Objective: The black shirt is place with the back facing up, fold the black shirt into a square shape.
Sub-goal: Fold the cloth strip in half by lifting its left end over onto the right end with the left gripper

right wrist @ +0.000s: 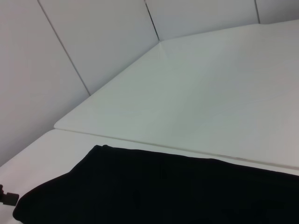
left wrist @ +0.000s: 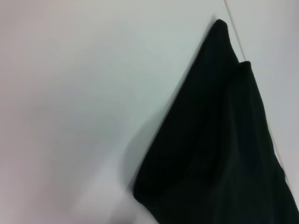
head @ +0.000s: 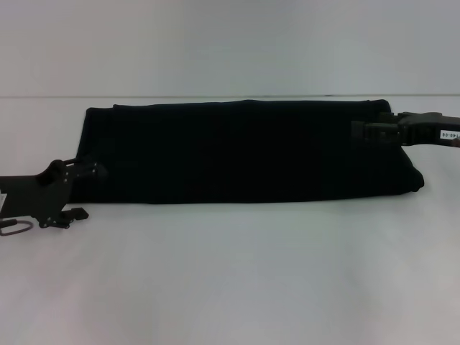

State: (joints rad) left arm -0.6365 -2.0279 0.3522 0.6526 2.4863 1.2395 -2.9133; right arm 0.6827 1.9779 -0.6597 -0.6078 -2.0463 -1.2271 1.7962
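The black shirt (head: 244, 152) lies on the white table (head: 230, 273) folded into a long flat band running left to right; no print shows. My left gripper (head: 88, 192) is at the band's left end, open, with its upper finger (head: 96, 171) at the cloth's edge and its lower finger on bare table. My right gripper (head: 357, 131) reaches in from the right over the band's right end. The left wrist view shows the shirt's left end (left wrist: 219, 154), with two stacked layers. The right wrist view shows the shirt's far edge (right wrist: 163, 186).
More white tabletop lies just behind the shirt, with a pale wall farther back. Bare white tabletop lies in front of the band and at both ends. A seam line (right wrist: 187, 151) runs along the table beyond the cloth.
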